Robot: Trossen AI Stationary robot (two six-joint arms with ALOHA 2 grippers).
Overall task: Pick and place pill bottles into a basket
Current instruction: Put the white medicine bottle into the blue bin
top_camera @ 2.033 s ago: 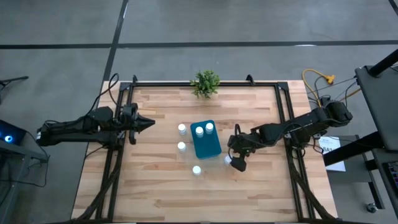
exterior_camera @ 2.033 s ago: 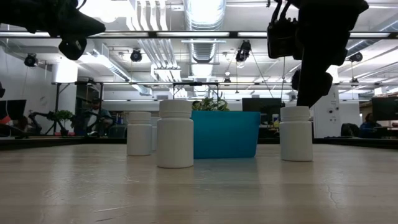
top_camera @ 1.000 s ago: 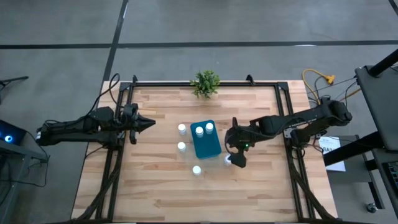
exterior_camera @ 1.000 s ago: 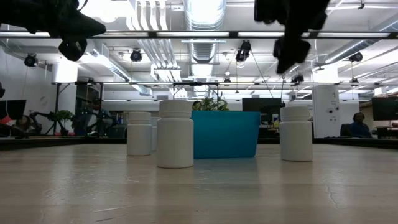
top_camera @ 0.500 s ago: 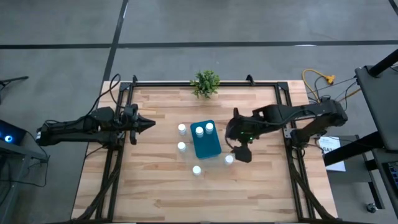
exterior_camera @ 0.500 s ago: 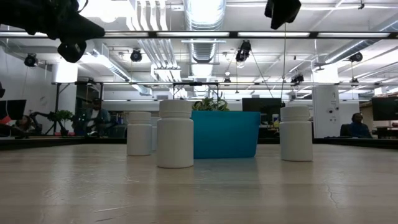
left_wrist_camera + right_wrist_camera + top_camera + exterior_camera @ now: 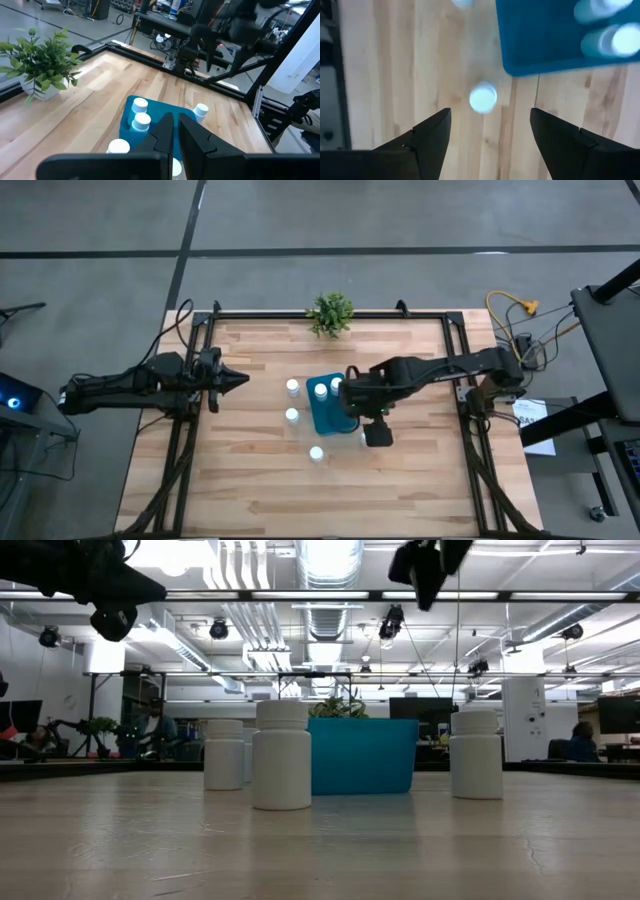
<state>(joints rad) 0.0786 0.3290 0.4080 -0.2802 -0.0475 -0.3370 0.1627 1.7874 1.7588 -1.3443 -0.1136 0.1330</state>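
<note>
The teal basket stands mid-table and holds two white pill bottles at its far end. More bottles stand upright on the wood: two left of the basket, one at its near side, and one by its near right corner. My right gripper hangs open and empty high over that last bottle. It shows at the top of the low view. My left gripper is shut and empty, in the air left of the basket.
A small green potted plant stands at the table's far edge. Black frame rails run along the left and right sides. Bare wood lies on the near half of the table.
My right gripper has risen well above the table and stayed by the basket's right side. The bottle by the basket's near right corner has stayed standing where it was.
</note>
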